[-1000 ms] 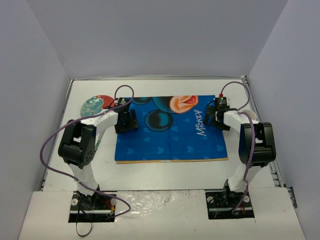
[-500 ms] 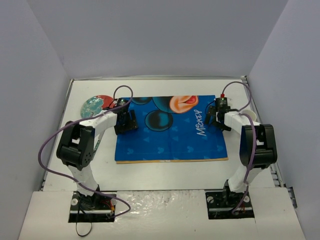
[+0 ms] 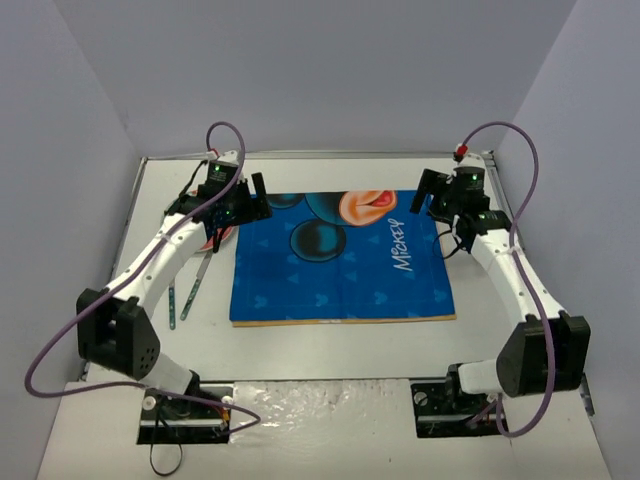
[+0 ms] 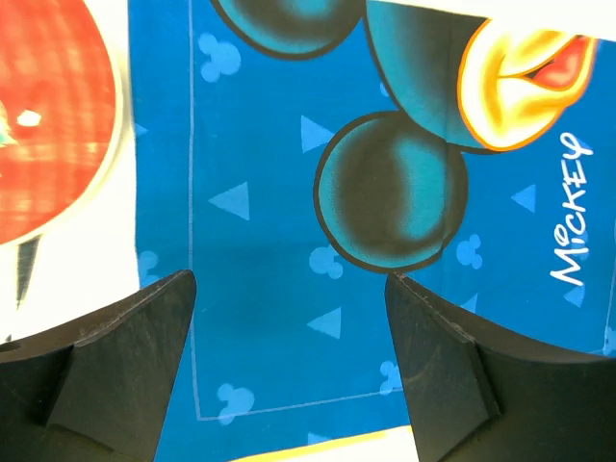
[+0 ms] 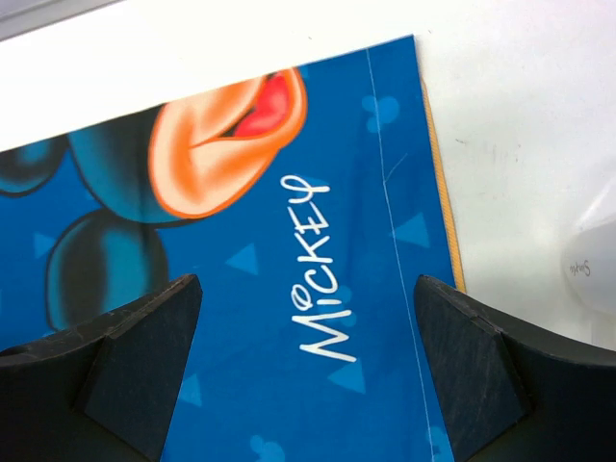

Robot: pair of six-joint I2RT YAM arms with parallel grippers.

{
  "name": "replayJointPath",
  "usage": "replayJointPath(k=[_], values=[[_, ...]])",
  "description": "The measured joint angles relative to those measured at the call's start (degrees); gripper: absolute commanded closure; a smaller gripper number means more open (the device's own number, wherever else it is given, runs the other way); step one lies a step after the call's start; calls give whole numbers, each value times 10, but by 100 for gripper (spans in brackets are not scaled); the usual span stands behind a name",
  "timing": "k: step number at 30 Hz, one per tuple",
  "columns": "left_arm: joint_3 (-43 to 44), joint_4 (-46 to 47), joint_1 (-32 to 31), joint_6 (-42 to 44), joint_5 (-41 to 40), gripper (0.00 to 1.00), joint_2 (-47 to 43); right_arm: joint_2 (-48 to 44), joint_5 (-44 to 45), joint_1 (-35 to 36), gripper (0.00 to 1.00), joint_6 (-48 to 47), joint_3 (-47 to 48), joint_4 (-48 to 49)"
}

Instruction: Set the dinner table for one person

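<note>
While both spread wide, empty: left fingers [image 4: 115, 366], right fingers [image 5: 125, 356] hover over placemat [image 3: 330, 285] on dinner table [image 3: 330, 345].

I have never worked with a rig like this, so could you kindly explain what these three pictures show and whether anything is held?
These are two white robot arms bolted at the near edge of a white table, each ending in a two-finger claw. The wide picture comes from a fixed camera above and behind them; the close-ups come from wrist cameras, so the dark wedges are each claw's own fingers. A blue Mickey placemat lies in the middle, a green and red plate beside its far left corner, and two slim utensils left of it. The left claw and right claw both hang open above the placemat, holding nothing.
</note>
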Motion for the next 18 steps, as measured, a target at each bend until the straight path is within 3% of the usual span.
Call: replayJointPath(k=[8,18], values=[[-36,6,7,35,12,3,-53,-54,-25,-1,8,-2,-20,-21],[-189,60,13,38,54,3,-127,-19,-25,-35,8,35,-76,-53]])
